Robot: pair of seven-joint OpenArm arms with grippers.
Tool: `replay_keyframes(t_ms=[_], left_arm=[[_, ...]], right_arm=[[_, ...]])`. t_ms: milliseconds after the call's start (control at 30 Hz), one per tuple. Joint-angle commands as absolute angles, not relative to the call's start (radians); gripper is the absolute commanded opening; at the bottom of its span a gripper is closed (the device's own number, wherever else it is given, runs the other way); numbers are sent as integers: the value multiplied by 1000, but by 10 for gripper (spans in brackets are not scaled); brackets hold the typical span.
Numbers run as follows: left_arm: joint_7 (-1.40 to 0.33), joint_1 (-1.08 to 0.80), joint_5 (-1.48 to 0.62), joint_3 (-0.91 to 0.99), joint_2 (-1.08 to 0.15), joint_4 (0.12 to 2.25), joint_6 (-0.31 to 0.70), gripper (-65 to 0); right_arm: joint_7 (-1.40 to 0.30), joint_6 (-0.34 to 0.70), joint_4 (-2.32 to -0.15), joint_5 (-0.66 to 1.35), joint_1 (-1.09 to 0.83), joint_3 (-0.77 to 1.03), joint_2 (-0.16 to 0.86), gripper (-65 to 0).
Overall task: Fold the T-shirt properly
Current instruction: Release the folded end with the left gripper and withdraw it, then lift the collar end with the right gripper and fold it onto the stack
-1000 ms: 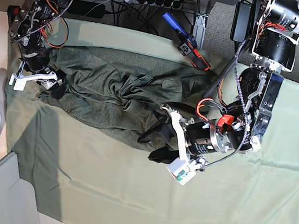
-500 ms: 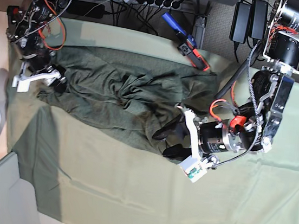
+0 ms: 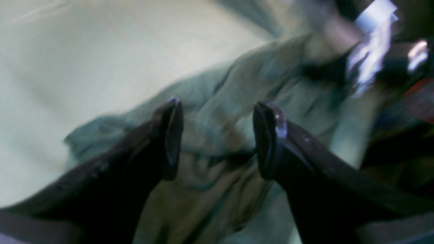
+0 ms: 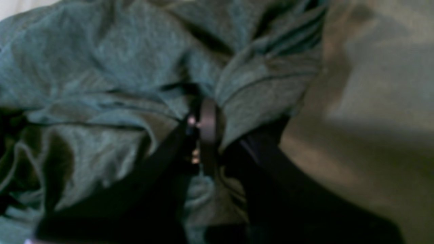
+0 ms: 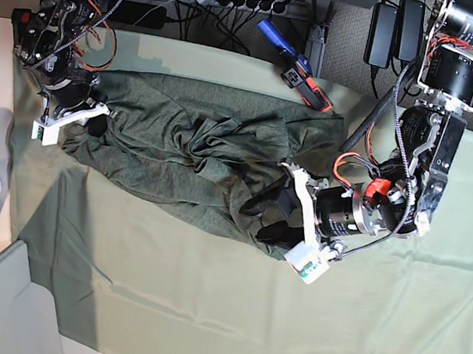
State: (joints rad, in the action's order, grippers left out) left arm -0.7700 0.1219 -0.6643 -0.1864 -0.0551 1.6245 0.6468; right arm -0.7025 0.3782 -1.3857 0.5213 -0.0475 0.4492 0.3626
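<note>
Two pincers work the T-shirt (image 5: pixel 188 149), which lies crumpled across the far half of the desk (image 5: pixel 203 311). The right pincer (image 4: pixel 203 135) is clamped on a fold at its left end; the left pincer (image 3: pixel 217 135) gapes over its right edge. No readable writing shows.

The base view looks straight down from high above, taking in both arms and the whole T-shirt (image 5: pixel 187 154). The left wrist view sits close behind its fingers (image 3: pixel 169 135), facing past them at blurred cloth between the tips. The right wrist view does likewise – its fingers (image 4: pixel 206 125) meet in folds. All three share the T-shirt.
</note>
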Motion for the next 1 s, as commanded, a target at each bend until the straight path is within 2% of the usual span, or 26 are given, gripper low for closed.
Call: replay_keyframes(t_ms=[0, 100, 233, 367, 600, 733, 967], left_arm=[[-749, 134, -728, -162, -53, 1642, 677, -308], [-764, 112, -814, -80, -53, 1642, 698, -324], [-792, 75, -825, 54, -56, 1642, 698, -324], [-803, 41, -875, 156, -114, 1642, 698, -324], [-809, -53, -879, 265, -235, 1642, 698, -324], [-809, -92, -879, 276, -293, 1642, 698, -324], [-813, -147, -879, 276, -366, 1642, 698, -324]], right_arm=[[-693, 386, -1399, 516, -42, 450, 374, -650], [-689, 385, -1399, 511, -42, 463, 374, -650], [-689, 386, -1399, 529, -39, 528, 376, -650], [-697, 390, -1419, 678, -39, 580, 385, -650], [-745, 427, -1677, 753, -39, 575, 303, -650], [-744, 427, -1779, 751, -39, 495, 240, -650], [-720, 427, -1816, 712, -38, 279, 96, -650]])
